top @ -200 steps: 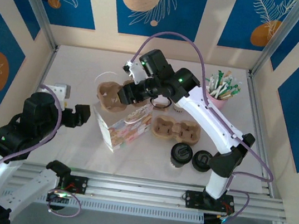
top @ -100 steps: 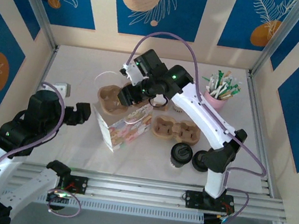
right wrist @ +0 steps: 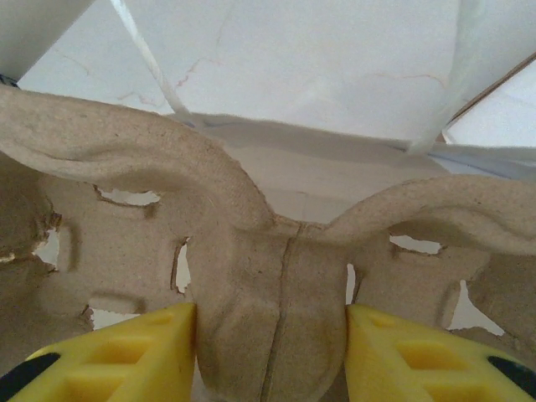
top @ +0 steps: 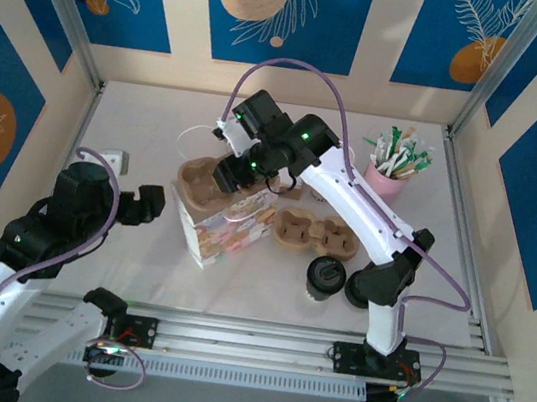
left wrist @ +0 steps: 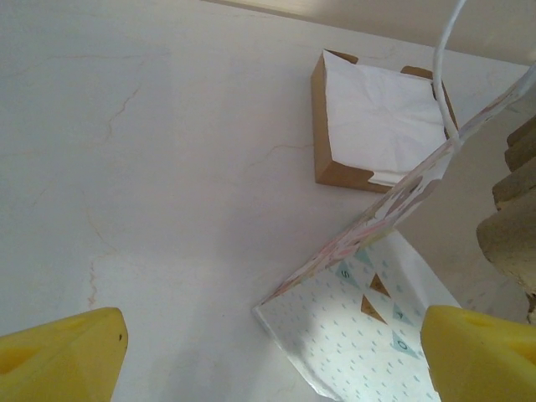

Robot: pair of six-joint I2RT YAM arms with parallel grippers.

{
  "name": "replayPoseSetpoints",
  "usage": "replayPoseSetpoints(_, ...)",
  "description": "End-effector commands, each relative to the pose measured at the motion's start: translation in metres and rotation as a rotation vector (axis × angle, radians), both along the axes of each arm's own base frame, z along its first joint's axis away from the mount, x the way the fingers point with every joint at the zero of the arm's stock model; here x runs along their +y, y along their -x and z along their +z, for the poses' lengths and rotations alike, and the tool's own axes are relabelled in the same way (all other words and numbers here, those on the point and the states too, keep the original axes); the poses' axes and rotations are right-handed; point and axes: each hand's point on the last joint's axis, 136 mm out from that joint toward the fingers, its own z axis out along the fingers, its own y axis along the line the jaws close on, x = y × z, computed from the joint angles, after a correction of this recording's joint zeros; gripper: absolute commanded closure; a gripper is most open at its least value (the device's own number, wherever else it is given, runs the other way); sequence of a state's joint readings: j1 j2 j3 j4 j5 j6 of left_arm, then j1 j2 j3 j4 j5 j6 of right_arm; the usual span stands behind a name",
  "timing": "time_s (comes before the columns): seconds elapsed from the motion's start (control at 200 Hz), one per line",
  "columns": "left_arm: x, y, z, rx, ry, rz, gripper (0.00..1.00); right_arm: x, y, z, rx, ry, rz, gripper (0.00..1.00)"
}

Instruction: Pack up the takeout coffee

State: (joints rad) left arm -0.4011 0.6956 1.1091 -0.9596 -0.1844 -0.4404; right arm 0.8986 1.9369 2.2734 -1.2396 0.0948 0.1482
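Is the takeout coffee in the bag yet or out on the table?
Out. The takeout coffee stands upright on the table, apart from the paper bag.

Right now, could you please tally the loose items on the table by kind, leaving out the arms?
Pulp cup carriers: 2, left one, right one
Patterned paper bag: 1
Black-lidded takeout cup: 1
Dark round item, half hidden by an arm, kind unclear: 1
Pink cup of sachets and stirrers: 1
Napkin box: 1
Total: 7
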Motion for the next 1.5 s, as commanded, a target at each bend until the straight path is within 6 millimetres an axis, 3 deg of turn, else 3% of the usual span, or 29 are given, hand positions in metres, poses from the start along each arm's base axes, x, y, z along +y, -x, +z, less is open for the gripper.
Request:
replayPoseSetpoints(0.0, -0.003, -0.002, -0.002, 0.003, 0.023, -0.003, 0.10, -0.005, -0.001, -0.007, -0.017, 0.069, 0.003, 0.52)
replayPoseSetpoints(0.62, -0.006, -0.008, -0.010, 0.015, 0.025, 0.003, 0.11, 0.002, -0.009, -0.030, -0.032, 0.166, -0.032, 0.52)
replayPoseSetpoints(0.995, -0.005, -0.011, -0.013, 0.023, 0.029, 0.019, 0.12, 0.004, -0.016, -0.010, -0.093, 0.114, -0.107, 0.53)
replayPoseSetpoints(1.496, -0.008, -0.011, -0.015, 0.025, 0.051, 0.014, 0.13, 0.002, -0.030, -0.018, -0.160, 0.163, -0.201, 0.53)
